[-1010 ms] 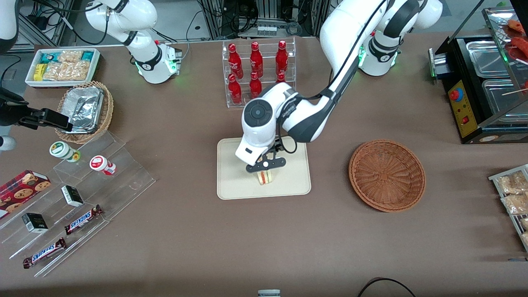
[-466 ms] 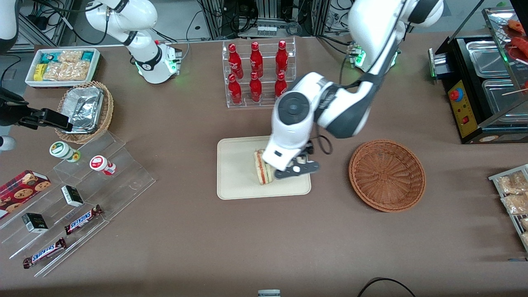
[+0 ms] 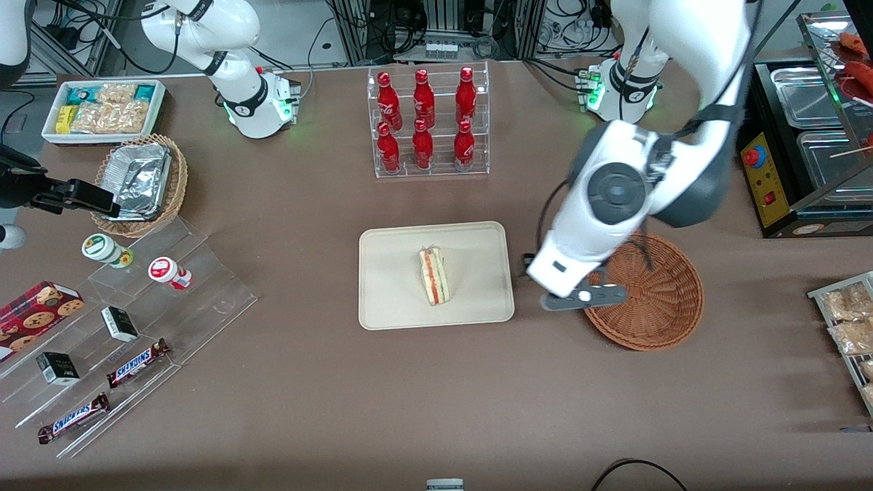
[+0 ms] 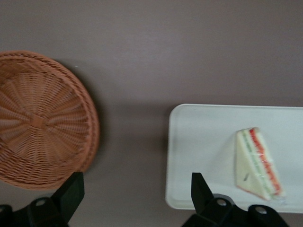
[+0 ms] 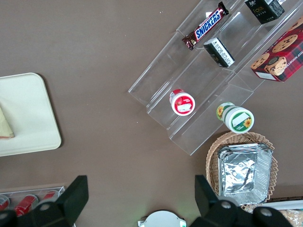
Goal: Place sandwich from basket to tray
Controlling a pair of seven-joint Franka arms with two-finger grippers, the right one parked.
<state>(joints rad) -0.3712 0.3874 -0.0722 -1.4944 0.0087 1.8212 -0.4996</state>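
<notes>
Sandwich: 1 wedge sandwich (image 3: 434, 276) lies on the tray (image 3: 392, 300), about at its middle, with the red and green filling edge showing; nothing touches it.
Tray: 1 cream tray, flat on the brown table (image 3: 436, 395), nearer the front camera than the bottle rack (image 3: 427, 123).
Basket: 1 reddish-brown woven basket (image 3: 658, 300), nothing in it, beside the tray toward the working arm's end of the table, well apart from the sandwich.
Gripper: the gripper (image 3: 584, 298) hangs above the table between tray and basket, over the basket's rim; its 2 fingers (image 4: 71, 191) stand spread wide, holding nothing.
Bottles: 6 red bottles (image 3: 423, 102) upright in the clear rack, in 2 rows of 3.
Other baskets: 1 lighter wicker basket with foil trays (image 3: 140, 181) toward the parked arm's end.
Snacks: 1 white bin of packets (image 3: 102, 109); 2 chocolate bars (image 3: 136, 363), 2 small dark boxes (image 3: 120, 323), 2 round tubs (image 3: 168, 273) and 1 cookie box (image 3: 37, 307) on clear steps.
Cut off: the arm covers part of the basket's rim in the front view; the wrist view cuts off the basket's edge and the tray's end.
Hard to make out: the packets (image 3: 849, 320) at the table's edge toward the working arm are only partly in frame.
</notes>
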